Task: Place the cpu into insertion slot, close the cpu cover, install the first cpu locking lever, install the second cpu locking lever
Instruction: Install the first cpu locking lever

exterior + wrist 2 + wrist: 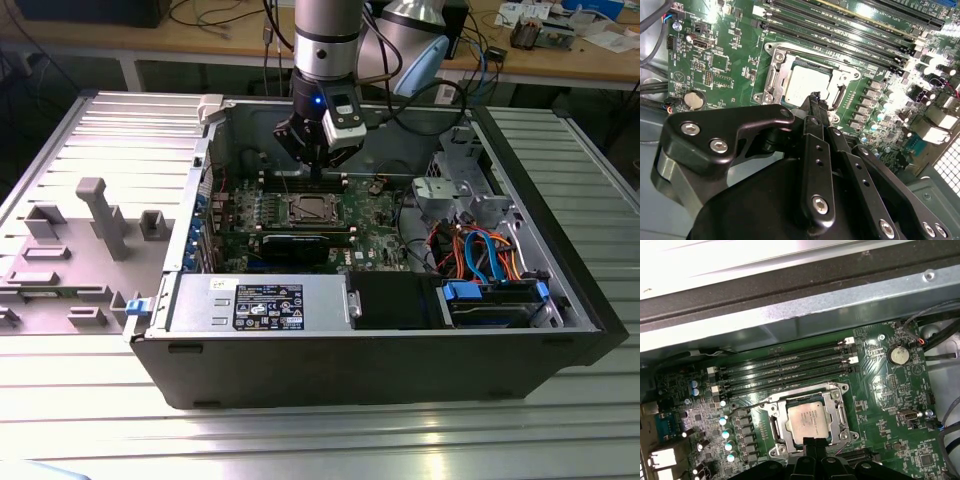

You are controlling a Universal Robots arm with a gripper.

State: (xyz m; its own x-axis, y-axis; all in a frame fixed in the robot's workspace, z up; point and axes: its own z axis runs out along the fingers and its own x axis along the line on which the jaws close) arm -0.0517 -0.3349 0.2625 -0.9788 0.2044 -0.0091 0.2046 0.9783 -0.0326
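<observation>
hovering pincer [812, 446] near cpu cover [809, 421] edge.

The exterior view looks down at an angle on the open computer case [380, 300] from off my arm, taking in all of it and the ribbed table [300, 440] around it. Both wrist views ride close above the motherboard [880, 405], looking past my gripper [815, 102] from opposite sides. All three share the insertion slot [809, 421] and the memory slots [785, 371] beside it.
</observation>
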